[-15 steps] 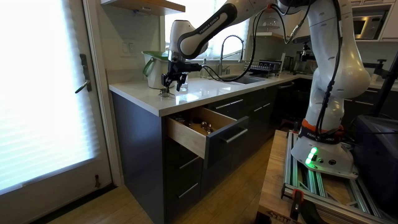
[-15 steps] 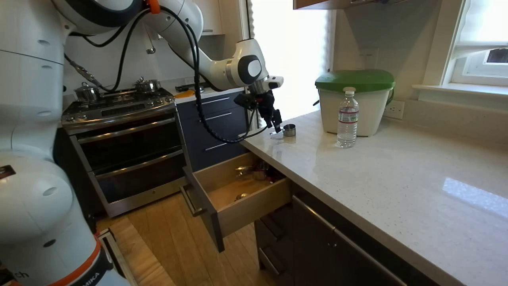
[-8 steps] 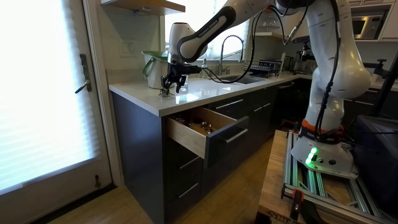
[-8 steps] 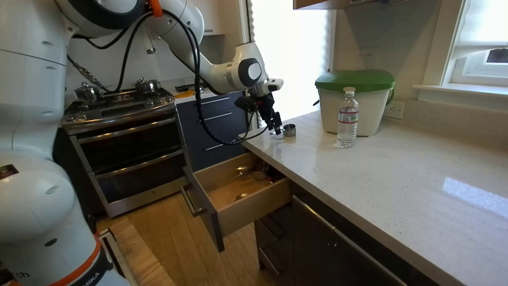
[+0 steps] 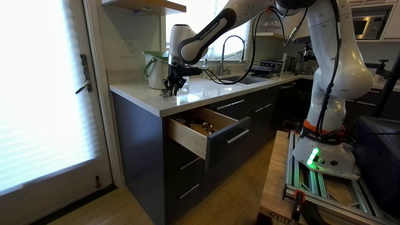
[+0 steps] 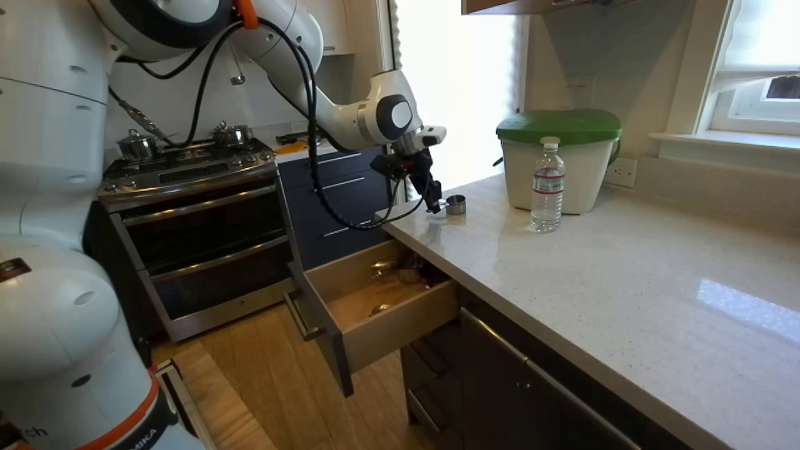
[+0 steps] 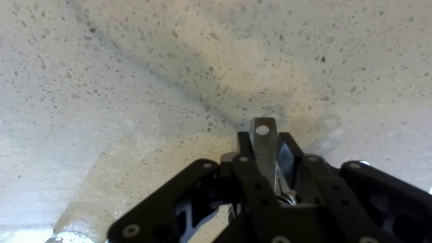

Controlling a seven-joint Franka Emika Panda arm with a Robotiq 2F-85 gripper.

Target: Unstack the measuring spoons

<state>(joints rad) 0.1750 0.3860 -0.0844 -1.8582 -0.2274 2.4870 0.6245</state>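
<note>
The measuring spoons stand as a small nested metal stack (image 6: 457,205) on the pale countertop, near its end. A flat handle with a round hole, the top measuring spoon's handle (image 7: 265,148), shows in the wrist view, and a second handle shows below it, turned slightly to the right. My gripper (image 7: 264,135) points down with its fingers brought in on both sides of the top handle. The left finger lies along the handle's edge; the right one is close against its other side near the tip. The bowls are mostly hidden behind the gripper there.
Behind the stack stands a white bin with a green lid (image 6: 559,134). A clear water bottle (image 6: 548,194) is in front of the bin. Below the counter's edge an open drawer (image 5: 187,142) juts out, with several metal utensils inside.
The gripper has come down a little toward the counter. Its fingers, wide apart before, have drawn together around the handle. The stack has stayed in place.
</note>
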